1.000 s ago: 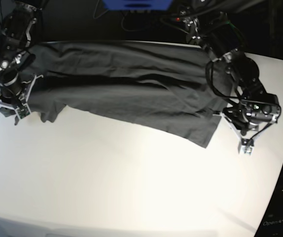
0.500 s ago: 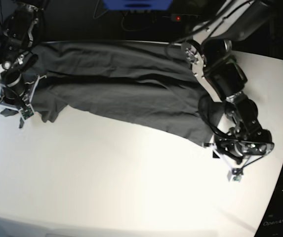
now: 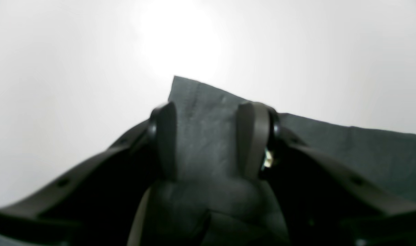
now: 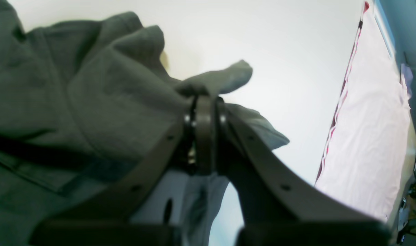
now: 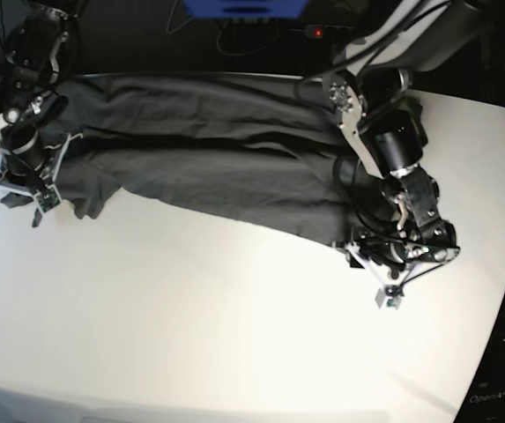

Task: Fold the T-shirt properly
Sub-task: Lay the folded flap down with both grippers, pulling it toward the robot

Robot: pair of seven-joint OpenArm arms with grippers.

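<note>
At the near right of the white worktop (image 5: 190, 335), the left gripper (image 3: 208, 140) stands with its jaws spread either side of a corner of the plain dark charcoal-grey cotton T-shirt (image 5: 217, 150), the cloth lying between the black fingers (image 3: 167, 140) without being pinched. Farther back, the T-shirt lies spread in a long, wrinkled band along the worktop's far edge. At the far left corner, the right gripper (image 4: 202, 102) has its jaws pressed together on a bunched fold of the shirt.

The T-shirt (image 5: 208, 150) is matt, softly wrinkled dark grey woven-looking cloth with a stitched hem, lying on a smooth, faintly glossy white table (image 5: 190, 335), while the gripper fingers (image 3: 252, 136) look like smooth matt dark plastic.
</note>
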